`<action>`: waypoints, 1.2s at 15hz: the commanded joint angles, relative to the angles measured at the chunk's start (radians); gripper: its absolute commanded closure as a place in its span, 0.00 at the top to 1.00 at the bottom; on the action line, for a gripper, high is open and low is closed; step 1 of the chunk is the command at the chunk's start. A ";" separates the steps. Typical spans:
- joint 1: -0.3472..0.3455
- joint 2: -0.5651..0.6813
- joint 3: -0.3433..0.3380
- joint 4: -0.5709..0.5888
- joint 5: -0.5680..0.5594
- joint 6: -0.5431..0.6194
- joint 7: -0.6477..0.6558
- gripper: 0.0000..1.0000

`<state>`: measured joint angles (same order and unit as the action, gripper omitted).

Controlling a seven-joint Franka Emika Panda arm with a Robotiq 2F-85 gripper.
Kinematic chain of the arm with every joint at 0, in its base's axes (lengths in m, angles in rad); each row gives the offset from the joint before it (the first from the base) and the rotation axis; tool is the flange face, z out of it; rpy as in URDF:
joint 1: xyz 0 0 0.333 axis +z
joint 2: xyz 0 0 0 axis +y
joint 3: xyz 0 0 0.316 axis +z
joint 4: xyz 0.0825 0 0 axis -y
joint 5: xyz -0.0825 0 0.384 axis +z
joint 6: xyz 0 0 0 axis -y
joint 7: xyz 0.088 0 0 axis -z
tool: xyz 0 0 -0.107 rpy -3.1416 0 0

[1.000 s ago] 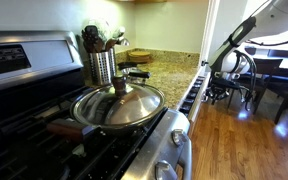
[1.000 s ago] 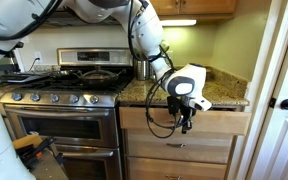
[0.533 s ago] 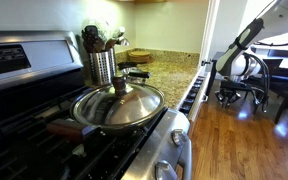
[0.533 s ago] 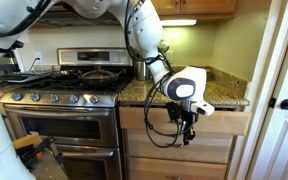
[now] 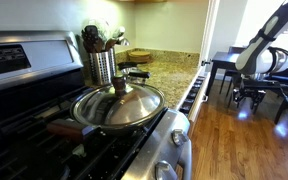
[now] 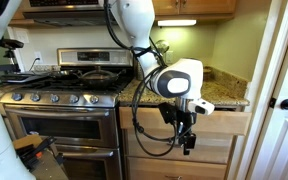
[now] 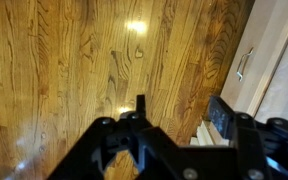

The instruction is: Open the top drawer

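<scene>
The stove fills the left of the kitchen, and everything else sits to one side of it. The wood floor fills most of the wrist view. The white arm reaches down from above the stove's far corner and hangs in front of the cabinets beside it. The granite countertop runs on from the stove's edge. Under that countertop, next to the stove, the top drawer stands partly out, with rows of small dark jars showing inside. A lidded pan rests on the stove's burners, and a steel canister of utensils stands just beyond it. The gripper points downward, clear of the drawer front. Its fingers are apart.
</scene>
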<state>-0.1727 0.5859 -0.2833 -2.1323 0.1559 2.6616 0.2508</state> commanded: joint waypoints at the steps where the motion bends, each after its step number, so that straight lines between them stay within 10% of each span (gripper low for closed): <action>1: -0.002 -0.169 0.009 -0.129 -0.007 0.017 -0.016 0.99; 9: -0.024 -0.298 0.105 -0.049 0.157 -0.071 -0.003 1.00; 18: -0.031 -0.120 0.175 0.201 0.296 -0.146 0.026 1.00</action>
<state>-0.1857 0.3937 -0.1182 -2.0256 0.4394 2.5808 0.2485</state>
